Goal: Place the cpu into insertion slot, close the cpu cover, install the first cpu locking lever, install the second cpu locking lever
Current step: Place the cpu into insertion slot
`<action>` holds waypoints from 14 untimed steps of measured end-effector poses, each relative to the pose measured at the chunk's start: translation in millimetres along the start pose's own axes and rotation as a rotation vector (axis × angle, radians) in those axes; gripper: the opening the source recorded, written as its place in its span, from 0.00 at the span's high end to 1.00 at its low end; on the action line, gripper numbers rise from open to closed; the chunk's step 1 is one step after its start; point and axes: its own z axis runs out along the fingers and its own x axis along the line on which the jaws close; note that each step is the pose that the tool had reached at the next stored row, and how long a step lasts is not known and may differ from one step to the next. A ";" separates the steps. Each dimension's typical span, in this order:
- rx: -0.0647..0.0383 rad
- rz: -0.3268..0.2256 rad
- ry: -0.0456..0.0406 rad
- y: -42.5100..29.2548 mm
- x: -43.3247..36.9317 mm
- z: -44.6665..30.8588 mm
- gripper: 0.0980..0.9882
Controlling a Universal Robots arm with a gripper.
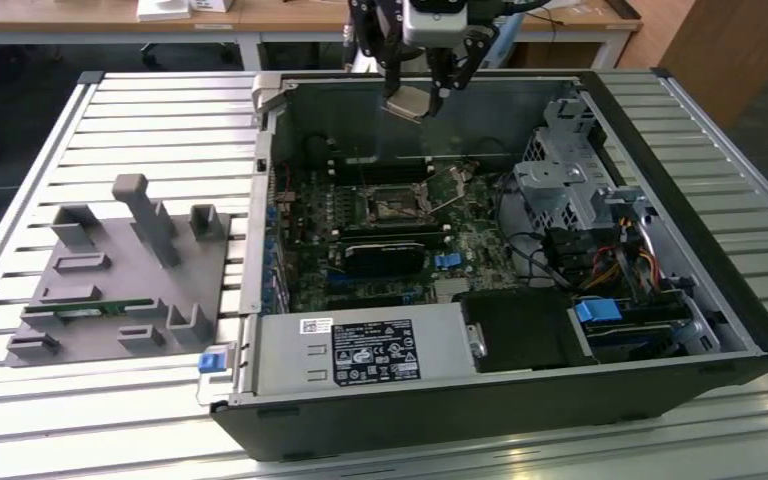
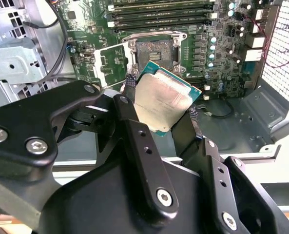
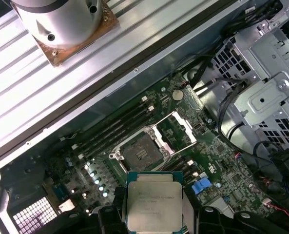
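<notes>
The cpu (image 3: 154,204) is partly lost to me: in the first wrist view its near edge runs out of frame, and in the second wrist view black fingers (image 2: 134,126) cover two of its opposite edges. In the exterior view it is too small for me to read more than a pale tilted plate. I cannot pick out the locking levers with any confidence.

The gripper (image 2: 161,96) is clenched on the cpu, jaws spread just to the chip's width, one finger on each side, nothing else touched.

The chip is square, so it has no long axis. Its metal top faces both wrist cameras, and in the second wrist view one corner points toward the slot (image 2: 156,48).

In the exterior view the cpu hangs in the air at 12 o'clock from the slot, well apart from it, over the case's (image 1: 651,290) far wall. The slot lies bare with a dark centre. The cover (image 3: 176,132) stands swung open, just beside it. A grey fixture (image 1: 117,280) sits at 9 o'clock from the case.
</notes>
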 end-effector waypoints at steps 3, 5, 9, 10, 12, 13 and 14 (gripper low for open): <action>0.000 0.013 -0.0011 -0.1 0.1 0.0 0.50; 0.000 0.021 -0.0019 -0.1 0.1 0.0 0.50; -0.001 0.037 -0.0033 -0.1 0.2 0.1 0.50; -0.001 0.041 -0.0037 -0.1 0.1 0.1 0.50; -0.001 0.049 -0.0044 -0.1 0.2 0.1 0.50; -0.001 0.053 -0.0048 -0.1 0.2 0.1 0.50; -0.001 0.057 -0.0051 -0.1 0.2 0.1 0.50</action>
